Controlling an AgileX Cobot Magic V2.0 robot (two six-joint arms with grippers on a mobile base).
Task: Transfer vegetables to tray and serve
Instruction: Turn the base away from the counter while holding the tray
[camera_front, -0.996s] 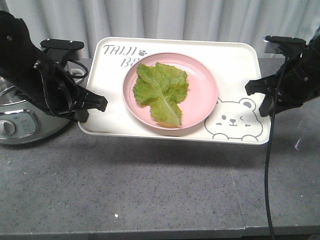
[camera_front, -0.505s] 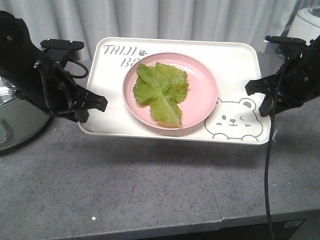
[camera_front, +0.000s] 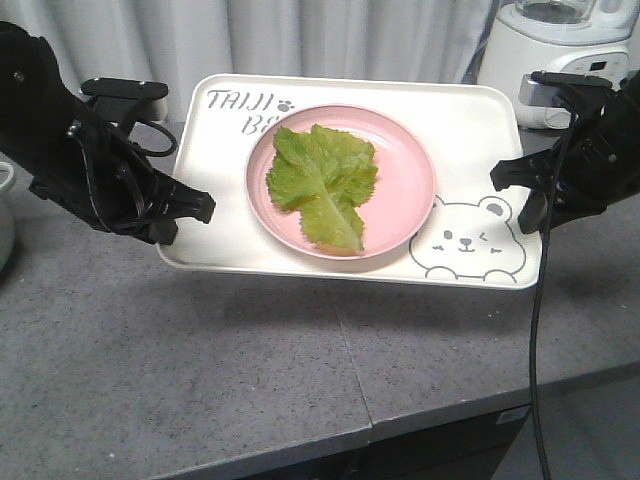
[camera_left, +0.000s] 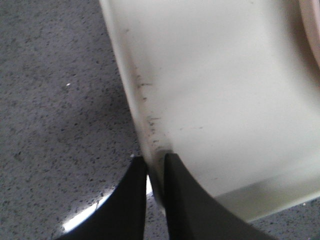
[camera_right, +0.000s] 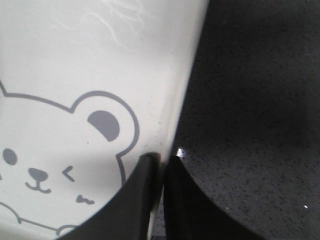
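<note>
The green lettuce leaf, the vegetables (camera_front: 320, 185), lies flat on a round pink plate (camera_front: 405, 170). The plate rests on the cream-white tray (camera_front: 470, 130), which carries grey "TAIJI" lettering and a winking bear drawing (camera_right: 50, 165). The tray hangs above the grey counter, held at both short sides. My left gripper (camera_front: 190, 212) (camera_left: 154, 162) is shut on the tray's left rim (camera_left: 135, 95). On the opposite side my right gripper (camera_front: 508, 180) (camera_right: 161, 161) is shut on the right rim (camera_right: 182, 85) beside the bear.
A grey speckled counter (camera_front: 250, 360) lies under the tray, its front edge (camera_front: 480, 410) running up to the right. A white blender base (camera_front: 545, 50) stands at the back right. A rounded appliance edge (camera_front: 5, 225) shows at far left. Curtains hang behind.
The background has slid left while tray and arms keep their place in view: the silver cooker has almost left the frame and a white blender has come in at the back right.
</note>
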